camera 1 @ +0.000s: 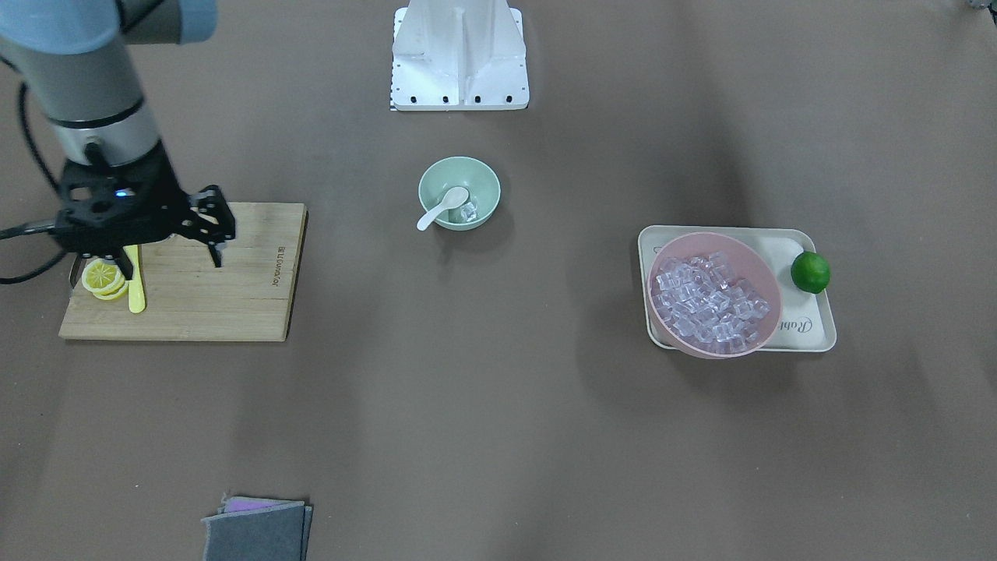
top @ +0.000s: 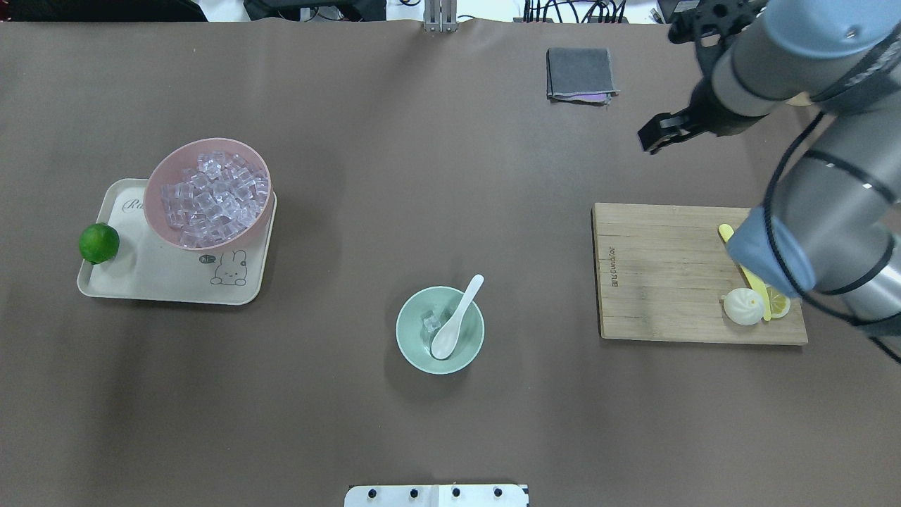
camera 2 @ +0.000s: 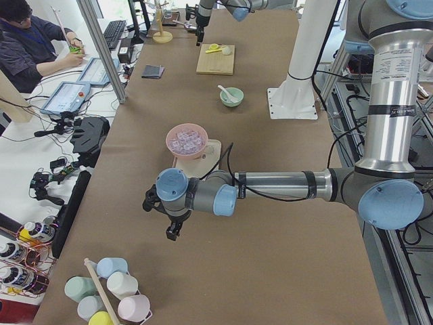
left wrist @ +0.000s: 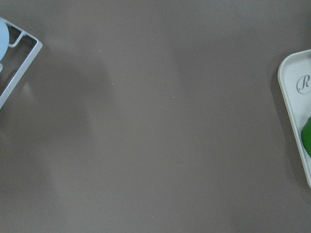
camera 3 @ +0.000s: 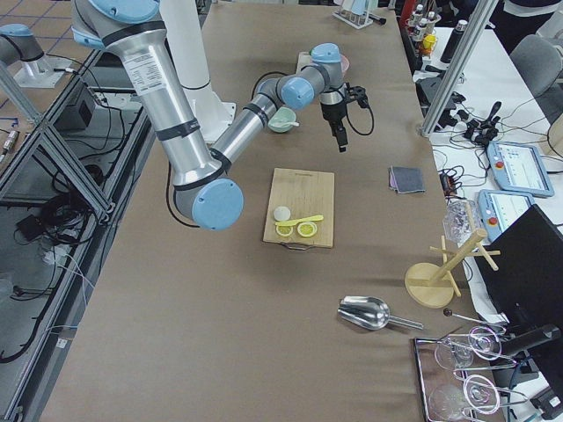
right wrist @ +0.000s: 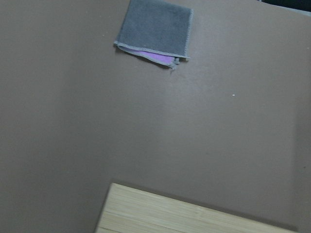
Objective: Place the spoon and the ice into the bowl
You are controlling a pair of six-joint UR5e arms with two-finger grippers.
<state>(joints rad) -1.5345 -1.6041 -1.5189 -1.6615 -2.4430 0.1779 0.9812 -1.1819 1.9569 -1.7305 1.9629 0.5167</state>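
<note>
The white spoon (top: 456, 318) lies in the green bowl (top: 410, 346), its scoop right beside one ice cube (top: 430, 323). The bowl sits between the two grippers, well away from both. The right gripper (camera 1: 214, 248) hangs over the wooden board (camera 1: 234, 300). The left gripper (camera 2: 173, 232) hangs near the tray (top: 141, 278). The right one is open; I cannot tell if the left one is open or closed.
</note>
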